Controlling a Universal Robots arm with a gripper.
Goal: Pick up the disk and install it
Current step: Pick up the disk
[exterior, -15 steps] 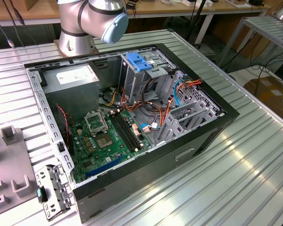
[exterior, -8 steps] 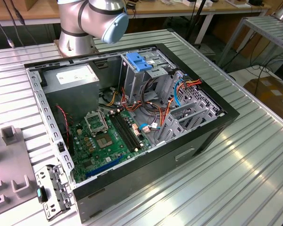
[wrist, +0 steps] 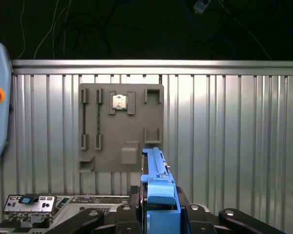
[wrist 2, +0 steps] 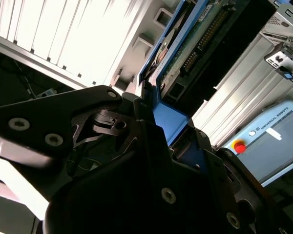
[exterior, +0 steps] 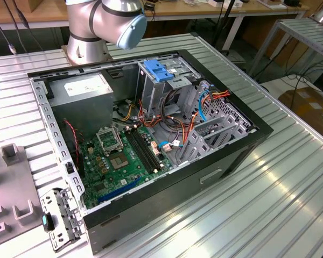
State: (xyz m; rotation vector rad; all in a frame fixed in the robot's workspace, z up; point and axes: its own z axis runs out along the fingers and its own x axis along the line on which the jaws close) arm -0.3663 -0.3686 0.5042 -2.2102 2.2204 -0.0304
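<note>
First wrist view shows the gripper (wrist: 159, 208) clamped on the disk (wrist: 154, 168), blue rail edge-on, with a grey fixture plate (wrist: 112, 134) on the ribbed table (wrist: 224, 136) beyond.

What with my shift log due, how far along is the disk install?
Done: the pick-up looks finished. The claw is shut on the disk, whose blue rail shows edge-on in the first wrist view.
In hand: the disk hangs in the claw above the grey fixture plate on the table.
Left: the install itself. The disk is not yet in the open computer case.
</note>
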